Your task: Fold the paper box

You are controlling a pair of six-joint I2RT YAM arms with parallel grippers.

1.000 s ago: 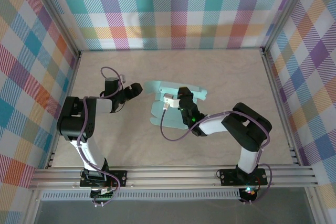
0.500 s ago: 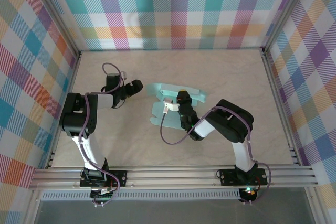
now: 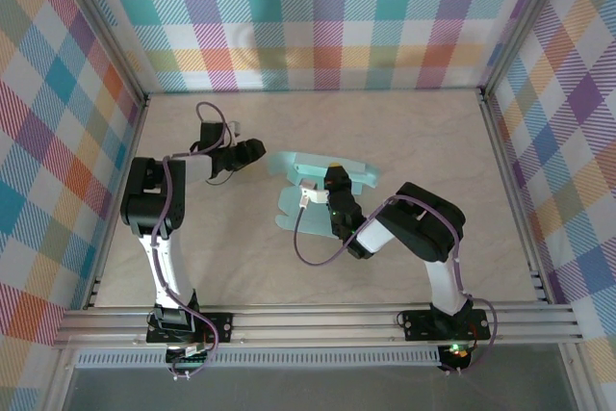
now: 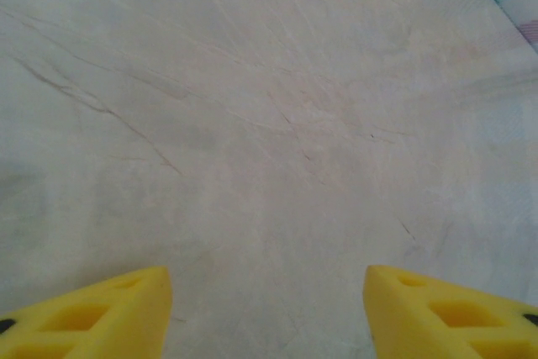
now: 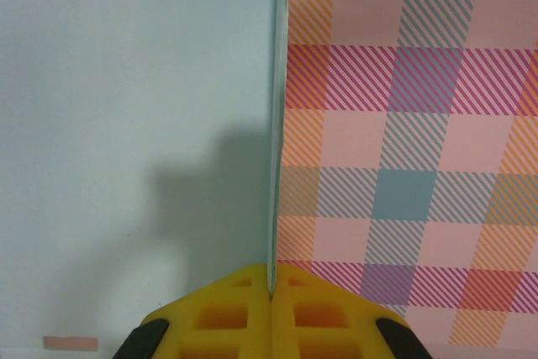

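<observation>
Two claws. My right claw (image 5: 271,285) is pressed together, pinching the thin edge of the box (image 5: 134,107); its card spreads up and left of the fingertips. My left claw (image 4: 269,292) is spread over the bare table (image 4: 252,124), holding nothing.

Thin mint card of the box (image 3: 290,205), matt and smooth, with a crisp cut edge. Pale stone-look counter (image 3: 404,141), smooth, low sheen, veined with fine dark lines. Plaid-printed walls (image 3: 327,16), matt, cloth-like. Brushed aluminium rails (image 3: 318,322), satin. Yellow moulded plastic jaws, matt, with hollow cells. Black and white plastic arm shells (image 3: 428,233), slightly glossy; purple rubbery cables (image 3: 310,255).
</observation>
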